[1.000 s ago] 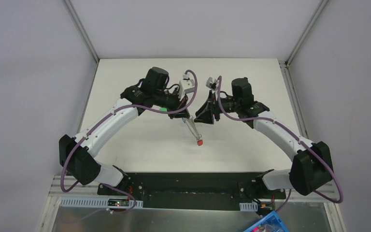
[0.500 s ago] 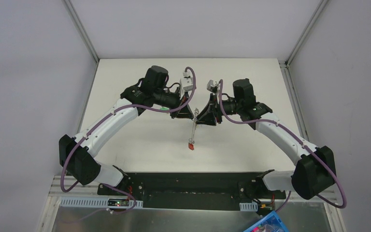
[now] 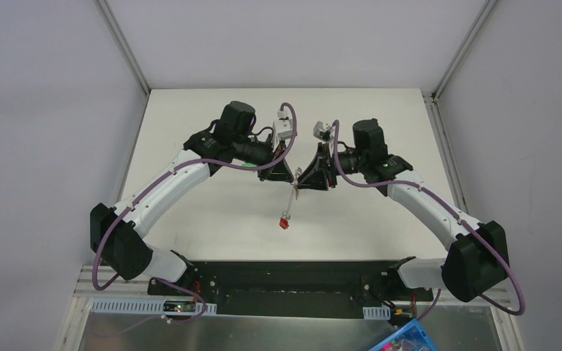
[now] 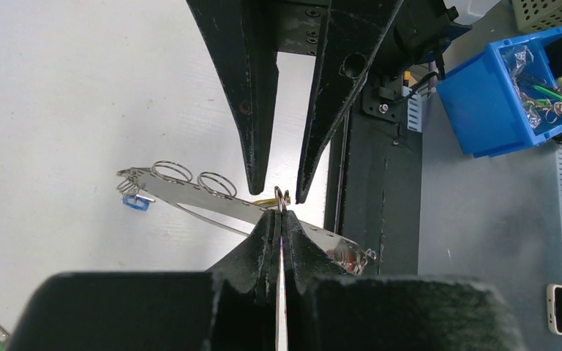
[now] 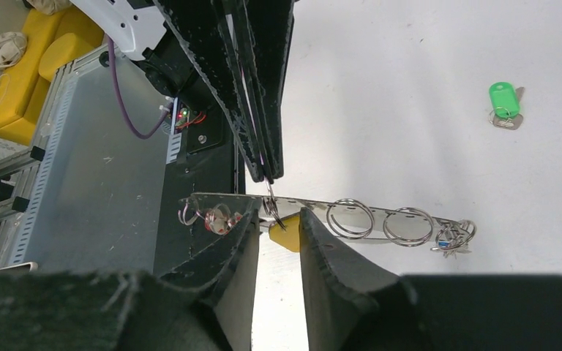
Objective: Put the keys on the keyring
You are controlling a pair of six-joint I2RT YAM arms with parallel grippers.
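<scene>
Left gripper pinches the ring; the narrow-jawed right gripper straddles the yellow key just beside it, grip unclear.

No writing, brand, number or sign can be read in any view. The green key, at two o'clock in the right wrist view, has a plain head (far too small to show print), and the blue bin, at two o'clock in the left wrist view, bears no legible label.
</scene>
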